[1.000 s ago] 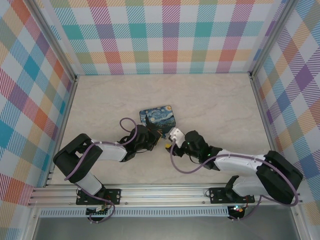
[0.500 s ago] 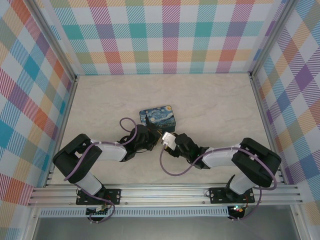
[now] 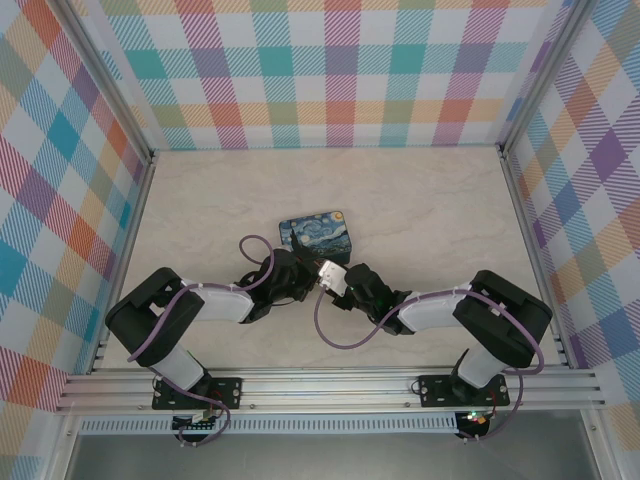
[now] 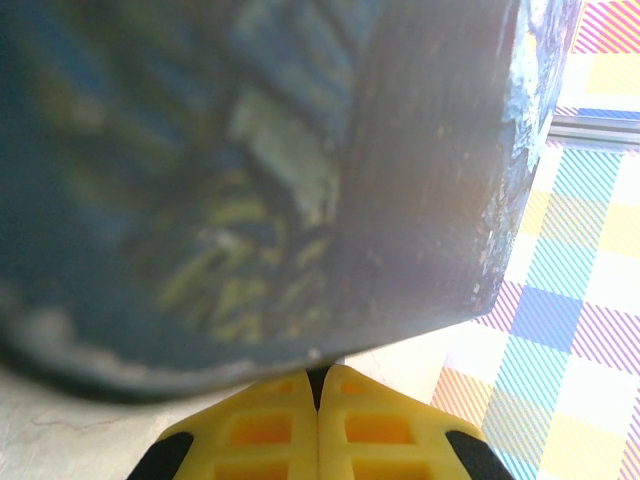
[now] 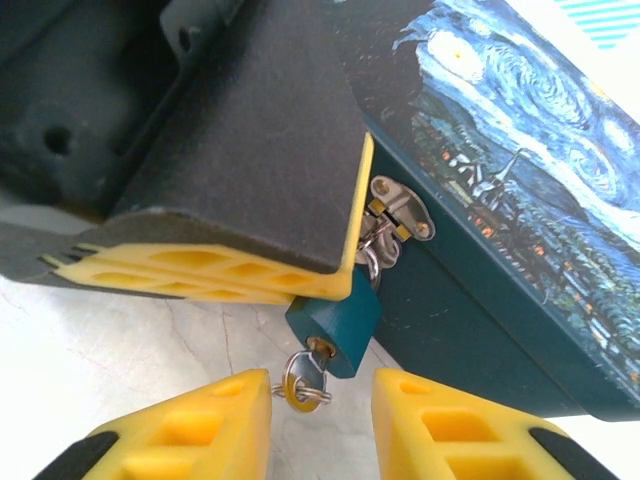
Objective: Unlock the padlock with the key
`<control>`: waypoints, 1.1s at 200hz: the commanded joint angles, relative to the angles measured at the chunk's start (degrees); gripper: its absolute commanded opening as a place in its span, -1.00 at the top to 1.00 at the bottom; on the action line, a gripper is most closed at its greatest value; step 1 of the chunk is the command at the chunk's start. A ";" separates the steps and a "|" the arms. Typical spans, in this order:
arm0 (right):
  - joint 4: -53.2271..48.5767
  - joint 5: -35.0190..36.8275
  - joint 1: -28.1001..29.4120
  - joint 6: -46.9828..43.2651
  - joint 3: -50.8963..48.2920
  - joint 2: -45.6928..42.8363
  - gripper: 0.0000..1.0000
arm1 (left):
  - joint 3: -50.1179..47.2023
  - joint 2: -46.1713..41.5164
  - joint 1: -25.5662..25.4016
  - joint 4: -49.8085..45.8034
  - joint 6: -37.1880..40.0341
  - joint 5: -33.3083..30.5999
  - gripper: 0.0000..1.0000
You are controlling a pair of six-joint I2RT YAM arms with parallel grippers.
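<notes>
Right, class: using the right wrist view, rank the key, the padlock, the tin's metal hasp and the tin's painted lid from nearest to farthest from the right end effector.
1. key, between the fingers of the right end effector.
2. padlock, directly above the key.
3. hasp, higher, right of centre.
4. painted lid, upper right.

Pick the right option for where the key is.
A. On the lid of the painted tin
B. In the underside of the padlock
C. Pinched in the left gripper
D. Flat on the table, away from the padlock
B: in the right wrist view the key sticks out of the bottom of the padlock, and the right gripper has one finger on either side of it.
</notes>
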 commanded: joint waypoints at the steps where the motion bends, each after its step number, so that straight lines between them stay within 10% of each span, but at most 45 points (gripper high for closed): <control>1: 2.23 0.68 0.41 0.62 1.69 0.65 0.39 | 0.95 -0.93 -0.98 -1.07 0.03 0.32 0.88; 157: 0.98 3.33 0.32 3.05 3.98 3.82 0.97 | 0.88 -1.07 -0.93 -1.09 -0.02 0.41 0.88; 220: -1.26 -6.80 -1.77 11.71 3.57 1.41 1.00 | 0.90 -0.46 -0.98 -1.17 -0.01 0.57 0.87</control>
